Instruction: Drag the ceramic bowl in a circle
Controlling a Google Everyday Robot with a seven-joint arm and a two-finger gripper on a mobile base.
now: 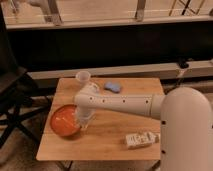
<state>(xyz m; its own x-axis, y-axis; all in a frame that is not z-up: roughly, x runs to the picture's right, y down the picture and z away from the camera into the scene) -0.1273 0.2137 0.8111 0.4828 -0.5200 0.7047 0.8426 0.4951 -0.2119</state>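
1. Dark panelling and a pale ledge run behind a small wooden bench (107,142), with a black chair (12,100) off its left edge.
2. On the bench, the ceramic bowl (62,121) sits against the left edge, nearer the front-left corner than the back. It is orange-red with a darker rim, and nothing shows inside it.
3. Reaching across from the right, the white arm (125,104) turns down at its end, so the gripper (83,120) sits at the bowl's right rim, touching or nearly so. Its fingers are shut, but whether they are clamped on the rim cannot be told.
4. Judging by this contact, the drag is in hand, with the bowl at the left part of its loop. How much of the circle is done cannot be read.
5. The next move likely calls for steady pressure along a curved path, kept away from the left edge so the bowl does not slip off.
6. A small translucent cup (83,77) stands near the back edge, its contents not visible. Just right of it lies a blue object (113,87).
7. Near the front-right corner lies a pale packet (140,139), well apart from the bowl.
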